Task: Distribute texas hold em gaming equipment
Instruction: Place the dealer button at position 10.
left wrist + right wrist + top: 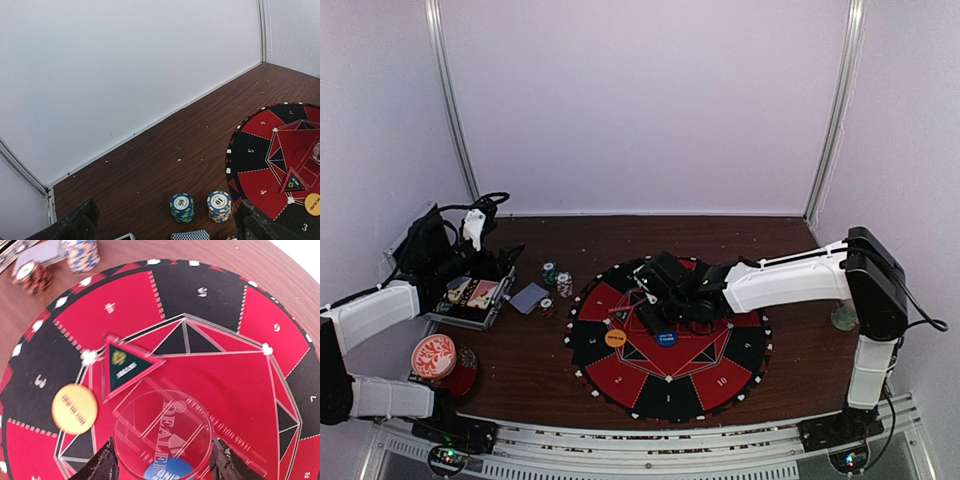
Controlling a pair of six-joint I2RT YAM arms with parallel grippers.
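Two hands in play: the right hand (166,456) pinches a clear round plastic dealer disc (160,420) over the middle of the big round red-and-black mat (125,300). A blue button disc (167,472) shows through it, with an orange button disc (74,409) just beside. The left hand (165,222) gapes wide above the brown wooden bench (150,160), near the teal poker chip stack (181,207) and the white poker chip stack (219,206).
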